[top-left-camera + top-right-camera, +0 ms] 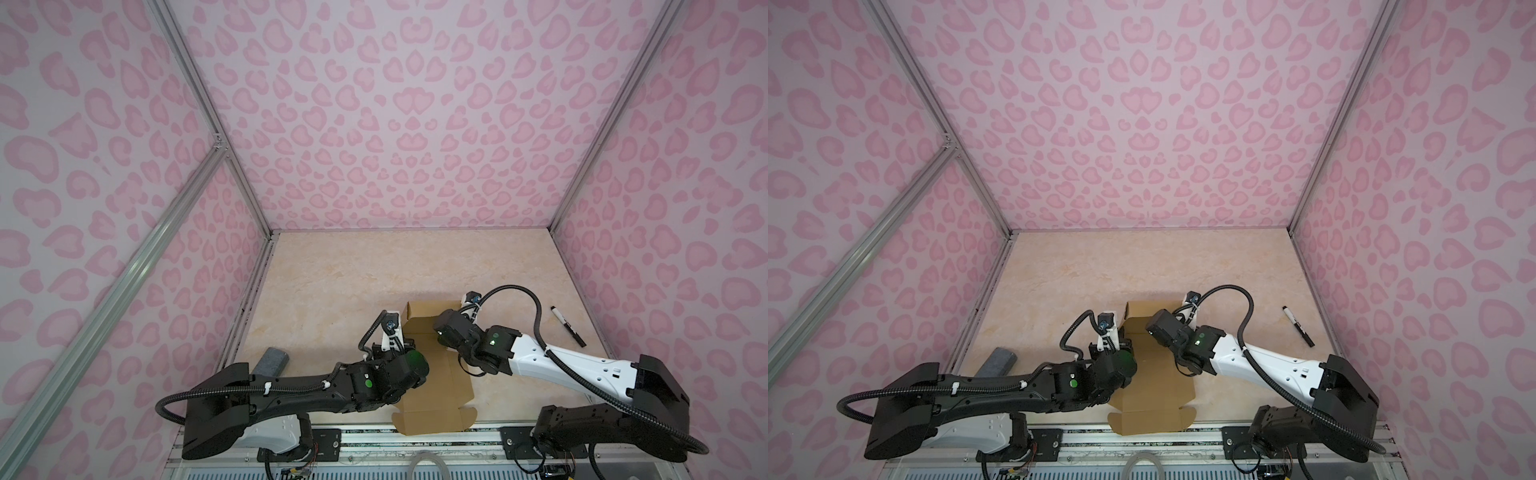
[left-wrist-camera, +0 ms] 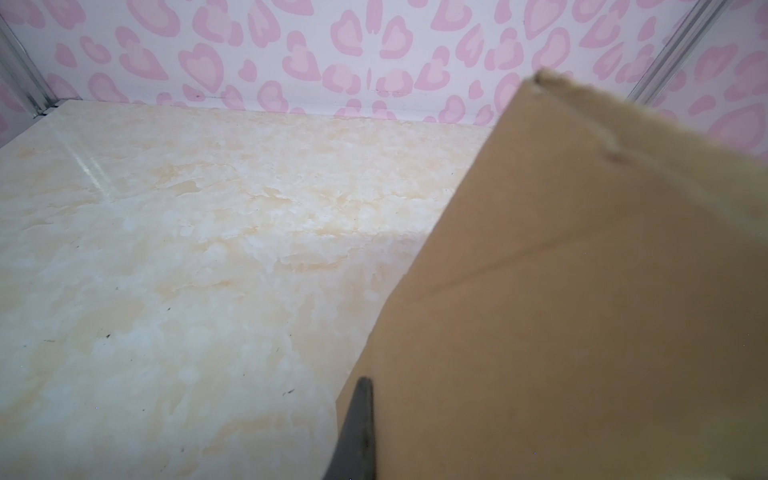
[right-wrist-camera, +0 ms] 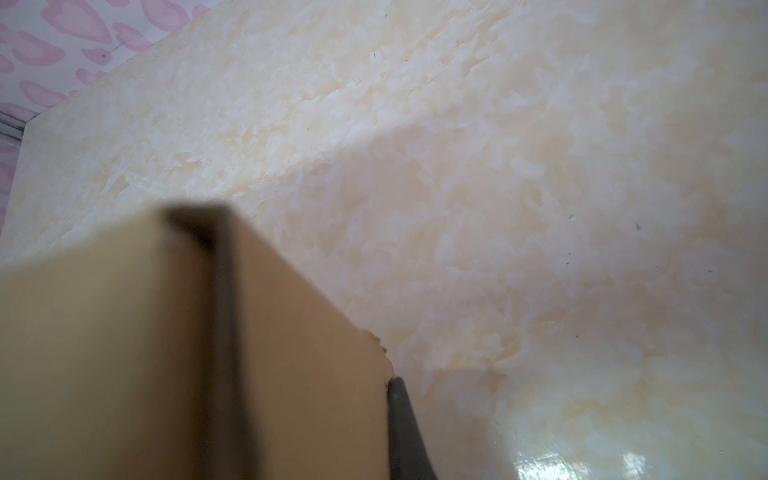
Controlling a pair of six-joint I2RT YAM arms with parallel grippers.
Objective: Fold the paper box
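The paper box (image 1: 432, 374) (image 1: 1154, 399) is a brown die-cut cardboard sheet lying lengthwise in the middle of the table, with its far end folded up into low walls. My left gripper (image 2: 374, 386) is shut on the box's raised left side flap (image 2: 582, 311). One dark finger (image 2: 359, 428) shows on the outer face and the other is hidden behind the cardboard. My right gripper (image 3: 388, 382) is shut on the raised right flap (image 3: 124, 353), with one finger (image 3: 405, 428) visible beside the flap's edge. In both top views the wrists hide the fingertips.
A black marker pen (image 1: 568, 326) (image 1: 1298, 326) lies at the right of the marbled table (image 1: 332, 270). A grey felt block (image 1: 272, 361) (image 1: 998, 362) sits at the left near the wall. The box's near end overhangs the metal rail (image 1: 374, 436) at the front edge.
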